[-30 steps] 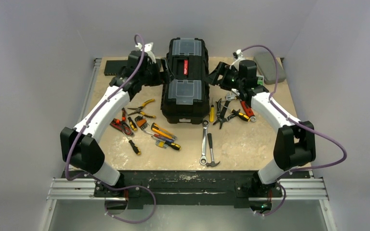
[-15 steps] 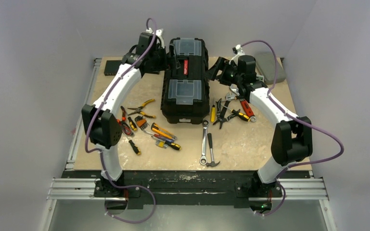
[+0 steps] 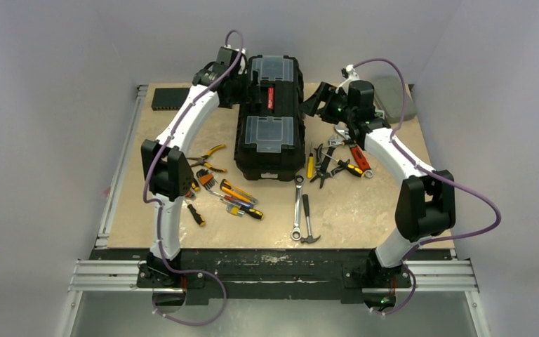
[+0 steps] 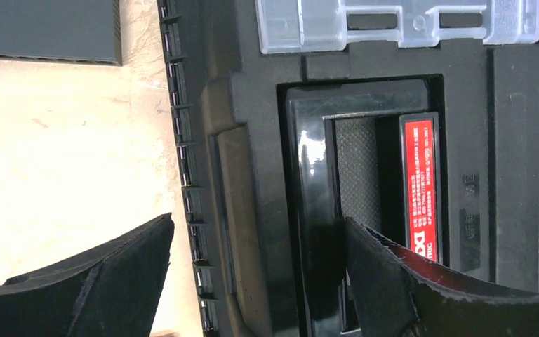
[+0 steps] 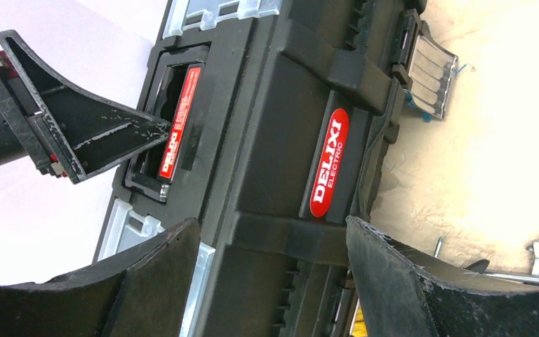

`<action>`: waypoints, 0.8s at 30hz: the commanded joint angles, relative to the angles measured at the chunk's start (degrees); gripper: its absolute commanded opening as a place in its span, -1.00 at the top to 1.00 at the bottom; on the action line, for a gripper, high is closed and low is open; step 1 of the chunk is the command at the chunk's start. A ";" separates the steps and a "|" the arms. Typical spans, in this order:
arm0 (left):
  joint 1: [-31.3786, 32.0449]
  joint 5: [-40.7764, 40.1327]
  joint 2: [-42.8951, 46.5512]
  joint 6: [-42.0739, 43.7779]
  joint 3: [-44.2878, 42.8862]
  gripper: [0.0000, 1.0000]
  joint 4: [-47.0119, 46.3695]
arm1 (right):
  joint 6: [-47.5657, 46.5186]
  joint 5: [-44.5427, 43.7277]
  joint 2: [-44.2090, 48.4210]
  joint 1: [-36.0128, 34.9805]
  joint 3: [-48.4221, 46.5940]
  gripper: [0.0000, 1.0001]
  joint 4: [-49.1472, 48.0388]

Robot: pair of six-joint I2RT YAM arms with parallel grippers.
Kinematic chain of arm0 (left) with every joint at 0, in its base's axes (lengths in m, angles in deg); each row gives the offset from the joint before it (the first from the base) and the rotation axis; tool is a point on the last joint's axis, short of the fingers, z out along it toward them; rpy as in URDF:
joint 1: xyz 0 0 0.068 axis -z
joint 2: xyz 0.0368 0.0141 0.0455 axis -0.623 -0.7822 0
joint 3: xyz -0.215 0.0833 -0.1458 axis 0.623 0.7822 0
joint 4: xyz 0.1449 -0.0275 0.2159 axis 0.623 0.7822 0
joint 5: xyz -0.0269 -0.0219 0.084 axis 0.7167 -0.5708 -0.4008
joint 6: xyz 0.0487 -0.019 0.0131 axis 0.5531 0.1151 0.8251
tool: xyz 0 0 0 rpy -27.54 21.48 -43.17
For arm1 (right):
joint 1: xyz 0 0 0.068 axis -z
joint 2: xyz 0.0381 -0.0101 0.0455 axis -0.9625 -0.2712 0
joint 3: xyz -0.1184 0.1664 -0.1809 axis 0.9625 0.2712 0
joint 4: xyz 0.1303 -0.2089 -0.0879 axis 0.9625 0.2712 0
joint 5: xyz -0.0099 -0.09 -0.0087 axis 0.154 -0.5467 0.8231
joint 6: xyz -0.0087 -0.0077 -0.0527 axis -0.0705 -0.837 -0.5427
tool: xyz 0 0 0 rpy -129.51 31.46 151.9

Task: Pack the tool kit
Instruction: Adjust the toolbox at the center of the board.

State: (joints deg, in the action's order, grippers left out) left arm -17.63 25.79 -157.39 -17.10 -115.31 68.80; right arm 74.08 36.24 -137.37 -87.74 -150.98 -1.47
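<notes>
**A:** Where's the toolbox [image 3: 270,116]?

**B:** On the surface [image 3: 365,210] with its lid down. Hand tools [image 3: 238,196] lie loose to its left, to its right and in front of it.

**A:** And the pincers?

**B:** The left pincer [image 4: 256,232] gapes wide over the toolbox's handle [image 4: 316,175], empty. The right pincer [image 5: 272,225] is spread just as wide at the toolbox's right flank, gripping nothing.

**A:** What's the risk?

**B:** I'd say a one-sided pull could skid the box onto the pliers [image 3: 207,156] to its left. A finger might also snag in the handle recess.
</notes>
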 commanded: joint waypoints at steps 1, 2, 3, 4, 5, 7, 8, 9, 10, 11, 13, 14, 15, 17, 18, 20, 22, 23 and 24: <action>-1.15 -2.02 -2.93 0.32 -1.21 -0.72 3.09 | -0.65 -0.89 1.18 0.44 0.48 -0.50 -2.63; -1.57 0.05 -2.95 -0.24 -0.27 -0.69 2.40 | -0.54 -0.56 1.06 0.52 0.34 -0.50 -2.67; -2.09 2.69 -2.81 -1.10 1.17 -0.63 1.24 | -0.54 -0.04 0.90 0.55 0.12 -0.49 -2.67; -2.80 5.92 -2.48 -2.11 2.94 -0.55 -0.10 | -0.46 0.15 0.86 0.55 -0.09 -0.49 -2.60; -3.40 8.92 -2.05 -3.13 4.87 -0.46 -2.10 | -0.38 0.43 0.80 0.55 -0.45 -0.48 -2.39; -4.21 14.33 -1.16 -4.42 8.45 -0.29 -5.75 | -0.20 0.36 0.59 0.62 -1.17 -0.49 -1.98; -4.33 15.84 -0.91 -4.55 9.51 -0.21 -7.20 | -0.10 0.18 0.34 0.56 -1.58 -0.48 -1.56; -4.27 17.11 -0.81 -4.67 9.99 -0.14 -7.74 | -0.12 0.08 -0.07 0.60 -2.04 -0.48 -1.10; -4.28 19.13 -0.64 -5.16 10.47 -0.08 -8.46 | -0.06 0.18 -0.51 0.57 -2.34 -0.49 -0.65; -4.48 21.51 -0.40 -5.76 11.39 -0.03 -9.69 | 0.26 0.46 -1.00 0.61 -2.57 -0.48 -0.34; -5.09 25.15 0.95 -7.34 13.82 0.11 -12.42 | 1.31 1.66 -1.64 0.56 -2.42 -0.48 -0.71; -5.34 26.18 1.88 -8.02 15.31 0.17 -13.78 | 1.97 2.37 -1.83 0.55 -2.10 -0.49 -1.23; -5.74 26.98 2.71 -8.48 16.98 0.23 -14.87 | 2.60 3.12 -1.86 0.55 -1.72 -0.49 -2.06; -6.38 28.75 4.36 -9.39 19.38 0.31 -16.90 | 3.79 4.34 -1.82 0.55 -1.25 -0.49 -3.16; -6.74 29.76 5.08 -9.93 20.51 0.33 -17.95 | 4.40 5.02 -1.82 0.62 -1.21 -0.49 -3.65; -7.53 32.72 6.49 -11.19 22.97 0.39 -20.18 | 5.62 6.55 -2.01 0.65 -1.21 -0.49 -4.46; -7.83 33.94 7.89 -11.44 24.97 0.42 -21.64 | 6.59 8.15 -2.34 0.66 -1.09 -0.49 -5.16; -7.81 33.74 8.65 -11.12 25.64 0.42 -21.74 | 6.70 8.48 -2.62 0.70 -0.93 -0.49 -5.40; -7.81 33.64 9.38 -10.98 26.35 0.42 -21.75 | 6.98 8.93 -2.72 0.65 -0.56 -0.49 -5.74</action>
State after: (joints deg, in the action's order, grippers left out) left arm -25.50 49.18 -150.40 -26.61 -93.47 44.52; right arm 78.74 41.29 -140.50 -87.32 -151.20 -3.02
